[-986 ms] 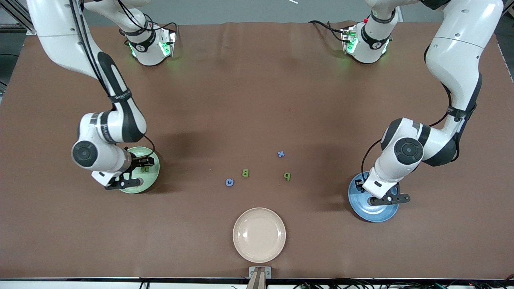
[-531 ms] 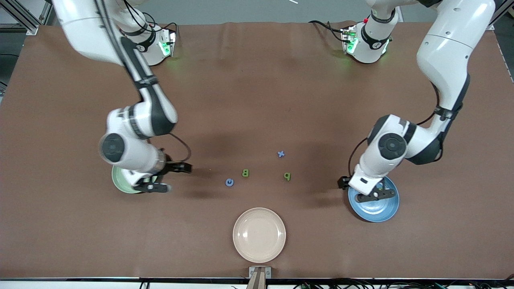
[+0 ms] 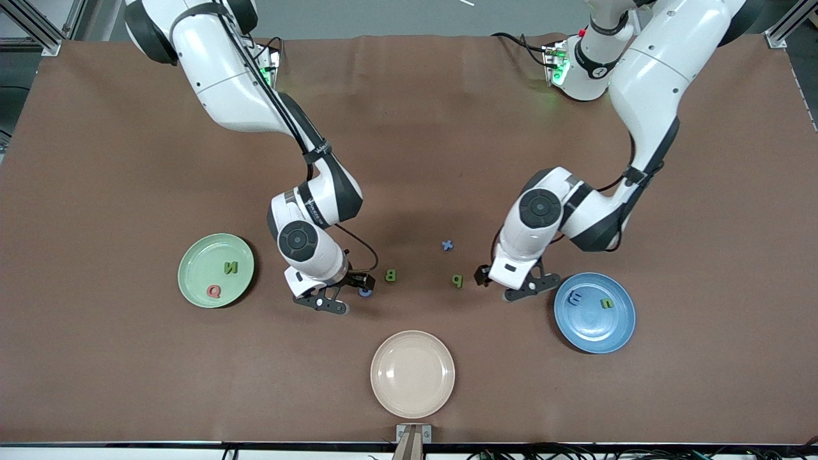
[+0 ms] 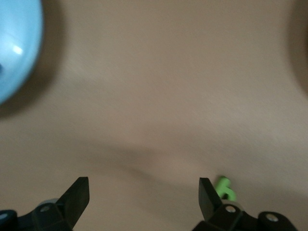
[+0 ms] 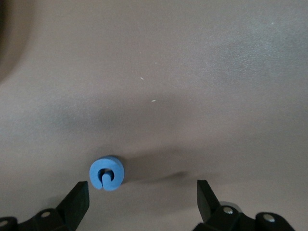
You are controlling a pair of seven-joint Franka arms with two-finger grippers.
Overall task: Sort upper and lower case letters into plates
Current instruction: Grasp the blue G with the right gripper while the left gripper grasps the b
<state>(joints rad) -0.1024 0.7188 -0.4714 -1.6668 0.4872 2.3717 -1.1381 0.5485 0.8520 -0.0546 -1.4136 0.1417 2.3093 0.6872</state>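
The mint green plate (image 3: 197,271) holds a green N (image 3: 230,268) and a red Q (image 3: 214,291). In the blue plate (image 3: 594,333) lie a blue letter (image 3: 575,297) and a green n (image 3: 606,303). Loose on the table are a blue x (image 3: 447,245), a green B (image 3: 390,275), a green p (image 3: 457,280) (image 4: 225,188) and a blue G (image 3: 365,292) (image 5: 107,173). My right gripper (image 3: 345,292) (image 5: 142,202) is open just over the table beside the G. My left gripper (image 3: 508,285) (image 4: 144,202) is open and empty over the table between the p and the blue plate (image 4: 14,48).
A cream-beige plate (image 3: 412,374), with nothing in it, sits near the table's front edge, nearer to the camera than the loose letters. Both arms reach in over the middle of the brown table.
Both arms have swung away from over their plates toward the loose letters in the middle. The letters lying in the two plates now show.
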